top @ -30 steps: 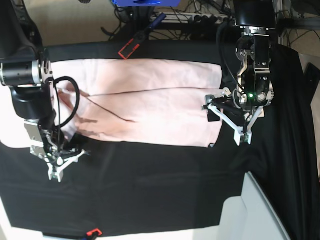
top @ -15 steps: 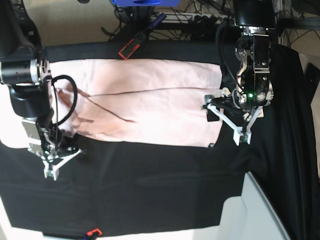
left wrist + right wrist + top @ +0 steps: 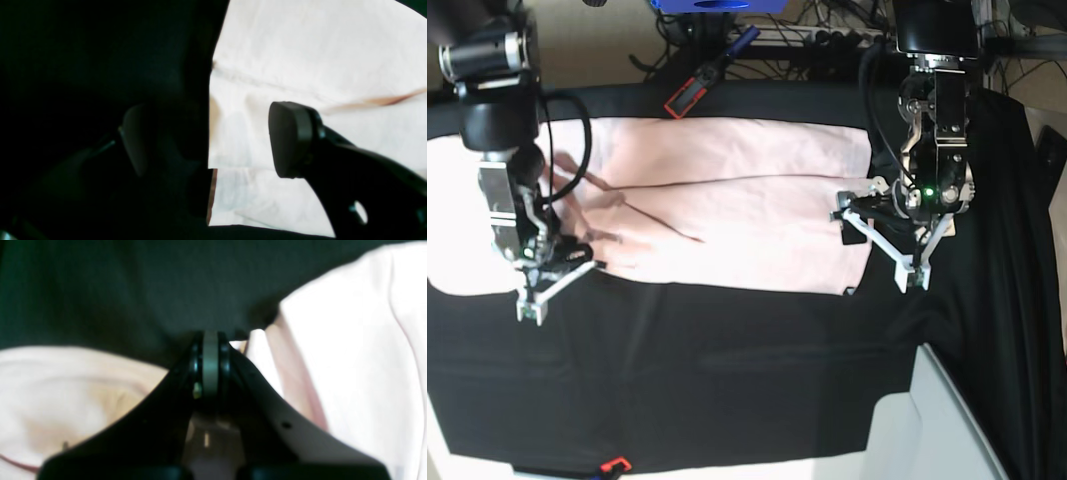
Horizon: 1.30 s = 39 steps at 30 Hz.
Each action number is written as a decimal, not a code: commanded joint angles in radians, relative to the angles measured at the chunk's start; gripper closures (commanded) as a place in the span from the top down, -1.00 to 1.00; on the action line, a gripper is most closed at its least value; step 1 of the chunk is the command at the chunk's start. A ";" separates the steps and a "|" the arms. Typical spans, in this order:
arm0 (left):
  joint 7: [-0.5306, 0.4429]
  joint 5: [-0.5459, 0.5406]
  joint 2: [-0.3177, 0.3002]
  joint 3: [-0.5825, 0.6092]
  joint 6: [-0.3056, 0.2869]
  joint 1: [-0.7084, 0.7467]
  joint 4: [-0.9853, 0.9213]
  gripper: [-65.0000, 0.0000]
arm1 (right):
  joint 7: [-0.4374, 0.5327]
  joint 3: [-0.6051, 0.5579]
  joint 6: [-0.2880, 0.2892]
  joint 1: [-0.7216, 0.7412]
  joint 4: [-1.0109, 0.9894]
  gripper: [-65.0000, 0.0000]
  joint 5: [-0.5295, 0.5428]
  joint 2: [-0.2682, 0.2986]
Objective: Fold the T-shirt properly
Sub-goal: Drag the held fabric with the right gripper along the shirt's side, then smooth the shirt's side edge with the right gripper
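Observation:
The pale pink T-shirt lies spread across the black table cloth, plain side up, with a long crease slanting across it. At its lower left edge my right gripper is shut. In the right wrist view the right gripper has its pads pressed together at the hem of the T-shirt, a scrap of pink showing beside the tips. My left gripper stands open at the shirt's right edge. The left wrist view shows the left gripper straddling the edge of the T-shirt, one pad over cloth and one over fabric.
A red and black tool lies just beyond the shirt's far edge. A blue object and cables sit behind the table. A white surface is at the lower right, and a small red clip marks the cloth's near edge.
The right gripper has closed at the shirt's lower left edge and the arm has risen toward the far side. The crease near it has shifted slightly right. The left arm has not moved.

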 commanded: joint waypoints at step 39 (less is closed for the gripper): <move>-0.012 0.003 -0.003 -0.002 -0.004 -0.023 -0.038 0.57 | -0.238 0.038 -0.064 0.080 0.113 0.00 0.000 0.044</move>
